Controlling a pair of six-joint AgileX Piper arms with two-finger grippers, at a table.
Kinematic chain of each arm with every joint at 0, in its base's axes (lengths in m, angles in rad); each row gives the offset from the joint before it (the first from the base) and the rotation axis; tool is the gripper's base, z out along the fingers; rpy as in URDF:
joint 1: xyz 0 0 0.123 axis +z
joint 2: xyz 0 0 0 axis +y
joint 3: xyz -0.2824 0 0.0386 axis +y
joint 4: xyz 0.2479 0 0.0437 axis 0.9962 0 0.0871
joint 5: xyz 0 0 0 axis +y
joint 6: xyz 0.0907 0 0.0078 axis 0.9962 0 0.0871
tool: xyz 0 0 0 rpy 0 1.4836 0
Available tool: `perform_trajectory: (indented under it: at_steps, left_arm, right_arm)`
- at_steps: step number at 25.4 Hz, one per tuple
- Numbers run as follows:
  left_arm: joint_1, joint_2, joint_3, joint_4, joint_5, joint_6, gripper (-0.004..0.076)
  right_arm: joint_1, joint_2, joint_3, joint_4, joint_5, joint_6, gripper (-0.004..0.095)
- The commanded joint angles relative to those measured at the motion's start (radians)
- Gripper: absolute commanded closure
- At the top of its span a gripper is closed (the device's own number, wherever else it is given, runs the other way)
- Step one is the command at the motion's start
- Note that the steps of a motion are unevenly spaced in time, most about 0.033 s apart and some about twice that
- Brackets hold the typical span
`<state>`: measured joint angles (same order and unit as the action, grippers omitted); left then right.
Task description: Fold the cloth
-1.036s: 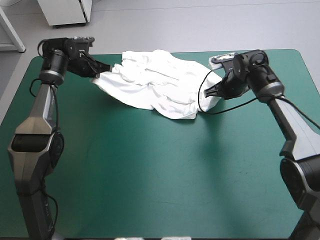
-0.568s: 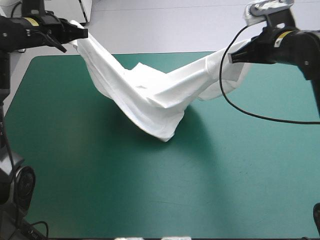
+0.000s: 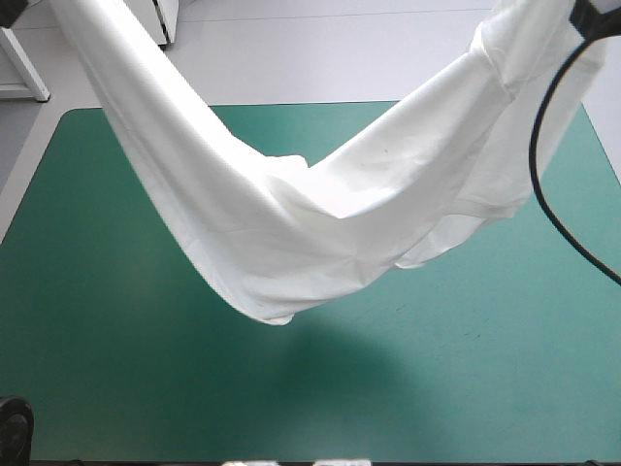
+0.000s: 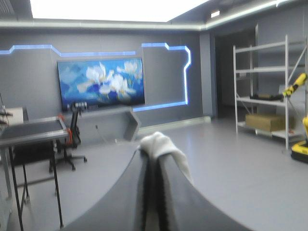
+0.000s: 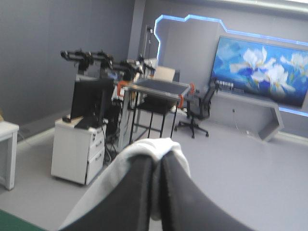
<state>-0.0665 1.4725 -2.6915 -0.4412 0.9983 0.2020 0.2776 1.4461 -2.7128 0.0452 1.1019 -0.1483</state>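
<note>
The T-shirt (image 3: 320, 233), earlier a crumpled heap at the far edge of the table (image 3: 466, 388), now hangs over it in a wide sling. The left gripper (image 4: 153, 153) and right gripper (image 5: 159, 156) have risen past the high view's top corners, and the sag now reaches lower and wider.

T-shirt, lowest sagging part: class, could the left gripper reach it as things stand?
Probably not: the left gripper is shut on one end of the T-shirt, raised high above the table; it would have to let go first.
</note>
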Motion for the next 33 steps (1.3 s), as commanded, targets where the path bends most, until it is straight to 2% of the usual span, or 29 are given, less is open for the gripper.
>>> perform_trajectory:
  at_steps: [1, 3, 4, 5, 9, 14, 17, 22, 25, 33]
  left_arm:
    - [-0.004, -0.054, -0.029, -0.015, -0.116, 0.004, 0.0733]
    - [-0.004, -0.056, -0.029, 0.013, -0.074, 0.004, 0.0733]
    - [-0.004, -0.047, -0.024, 0.015, -0.008, 0.001, 0.0733]
    - [-0.004, -0.034, -0.013, 0.015, 0.045, -0.004, 0.0733]
    - [-0.004, -0.02, 0.004, -0.001, 0.176, -0.004, 0.0733]
    - [-0.004, 0.054, 0.133, -0.019, 0.228, -0.004, 0.0733]
    - [-0.004, 0.129, 0.25, -0.015, 0.215, 0.003, 0.0733]
    - [-0.006, 0.321, 0.351, -0.013, 0.188, 0.004, 0.0733]
    - [-0.006, 0.459, 0.349, -0.012, 0.151, 0.004, 0.0733]
    - [-0.006, 0.733, 0.349, -0.014, 0.064, -0.004, 0.0733]
  right_arm:
    - [-0.003, -0.021, -0.061, 0.033, -0.091, -0.012, 0.0924]
    - [-0.003, -0.021, -0.061, 0.035, -0.008, 0.0, 0.0925]
    - [-0.003, -0.015, -0.051, 0.035, 0.1, 0.015, 0.0925]
    - [-0.003, -0.008, -0.029, 0.047, 0.148, 0.048, 0.0925]
    - [-0.003, -0.02, 0.069, 0.195, 0.148, 0.062, 0.0925]
    - [-0.003, -0.016, 0.31, 0.142, 0.146, 0.062, 0.0925]
    - [-0.003, -0.007, 0.477, 0.035, 0.085, 0.097, 0.0925]
    - [-0.006, 0.073, 0.737, -0.11, -0.173, 0.134, 0.0925]
    - [-0.04, 0.169, 0.787, -0.117, -0.274, 0.178, 0.0925]
    - [-0.141, 0.429, 0.774, -0.072, -0.365, 0.229, 0.0925]
